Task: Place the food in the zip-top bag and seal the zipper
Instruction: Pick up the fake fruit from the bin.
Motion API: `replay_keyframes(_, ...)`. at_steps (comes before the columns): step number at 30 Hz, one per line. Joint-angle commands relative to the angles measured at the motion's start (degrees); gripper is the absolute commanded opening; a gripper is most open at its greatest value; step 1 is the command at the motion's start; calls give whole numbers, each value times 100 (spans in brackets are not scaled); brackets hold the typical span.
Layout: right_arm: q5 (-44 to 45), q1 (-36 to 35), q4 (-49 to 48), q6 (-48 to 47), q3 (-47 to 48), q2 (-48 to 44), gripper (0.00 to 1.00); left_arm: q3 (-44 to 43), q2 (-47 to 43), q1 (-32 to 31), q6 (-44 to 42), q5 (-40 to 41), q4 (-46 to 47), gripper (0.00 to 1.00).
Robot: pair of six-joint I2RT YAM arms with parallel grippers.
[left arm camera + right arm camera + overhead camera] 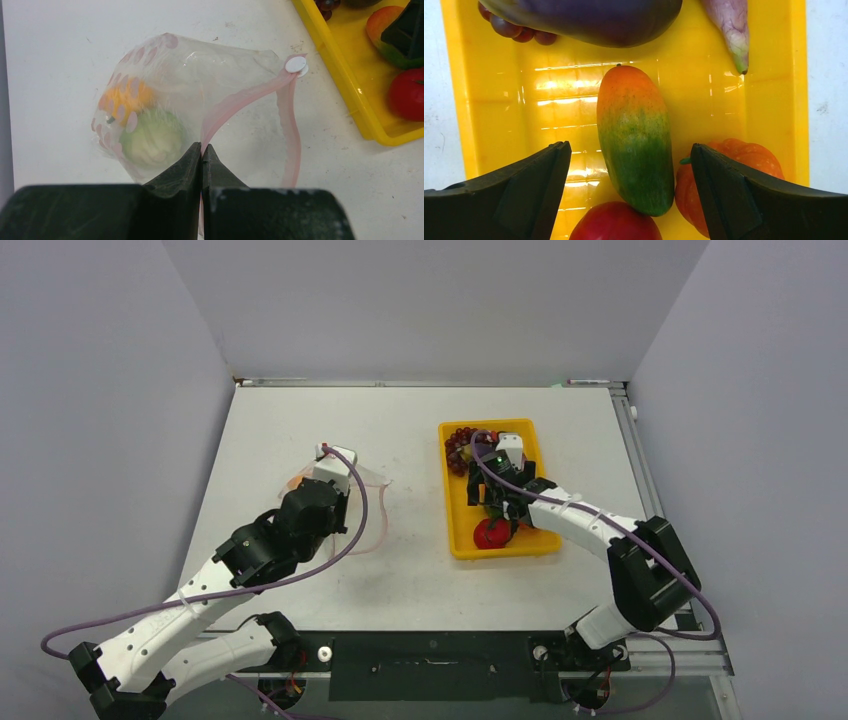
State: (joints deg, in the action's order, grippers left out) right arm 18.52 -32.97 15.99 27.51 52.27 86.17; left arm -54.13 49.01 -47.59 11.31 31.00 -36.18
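The clear zip-top bag (pixel 200 85) lies on the table, mouth held up; it also shows under the left arm in the top view (pixel 368 502). Inside it lie an orange piece (pixel 122 100) and a green round fruit (pixel 152 137). My left gripper (pixel 202 150) is shut on the pink zipper strip (pixel 240 100). My right gripper (pixel 630 165) is open over the yellow tray (pixel 499 100), its fingers either side of an orange-green mango (pixel 634 140). A red fruit (pixel 614 222), an orange pumpkin (pixel 744 160), purple eggplants (pixel 589 20) and grapes (pixel 460 440) lie in the tray.
The yellow tray (pixel 455 525) stands right of centre on the white table. Grey walls enclose the table on three sides. A metal rail (pixel 640 470) runs along the table's right edge.
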Motion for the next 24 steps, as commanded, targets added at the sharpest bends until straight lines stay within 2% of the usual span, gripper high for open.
replay_keyframes(1,-162,125,-367,-49,33,142,92,-60,-8,-31,-41,-21,279,0)
replay_keyframes(12,-480,341,-492,-118,20,372,85,-67,62,-24,-50,-26,274,0)
replay_keyframes(24,-745,388,-563,-133,11,485,68,-60,100,-22,-50,-30,265,0)
